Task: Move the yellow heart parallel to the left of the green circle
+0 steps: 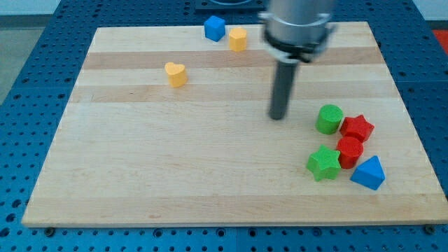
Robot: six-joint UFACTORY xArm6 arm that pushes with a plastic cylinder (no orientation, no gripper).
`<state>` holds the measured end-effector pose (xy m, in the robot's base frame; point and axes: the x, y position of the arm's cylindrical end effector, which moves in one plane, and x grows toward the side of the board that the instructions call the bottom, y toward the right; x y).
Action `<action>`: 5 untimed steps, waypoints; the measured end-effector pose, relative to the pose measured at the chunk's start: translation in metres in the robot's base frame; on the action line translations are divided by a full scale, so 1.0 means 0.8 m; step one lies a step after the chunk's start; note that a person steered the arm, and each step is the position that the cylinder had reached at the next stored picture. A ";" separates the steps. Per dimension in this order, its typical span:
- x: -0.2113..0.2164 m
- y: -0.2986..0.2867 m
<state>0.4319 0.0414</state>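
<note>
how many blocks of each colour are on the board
yellow: 2, the yellow heart and a yellow block
blue: 2, a blue cube and a blue triangle
green: 2, the green circle and a green star
red: 2, a red star and a red block
total: 8

Eight small blocks in all: two yellow (176,73) (238,39), two green (329,119) (324,163), two red (358,128) (349,150), two blue (215,28) (369,173).

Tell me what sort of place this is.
Probably a robotics lab bench set up for block pushing. A wooden board lies on a blue perforated table, small blocks like the yellow heart and green circle are scattered about, and my tip rests on the board.
</note>
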 end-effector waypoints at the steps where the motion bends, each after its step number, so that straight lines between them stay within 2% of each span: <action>1: -0.087 -0.033; 2: -0.147 -0.142; 3: -0.146 -0.207; 4: -0.101 -0.150; 5: -0.075 -0.167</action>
<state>0.3715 -0.0923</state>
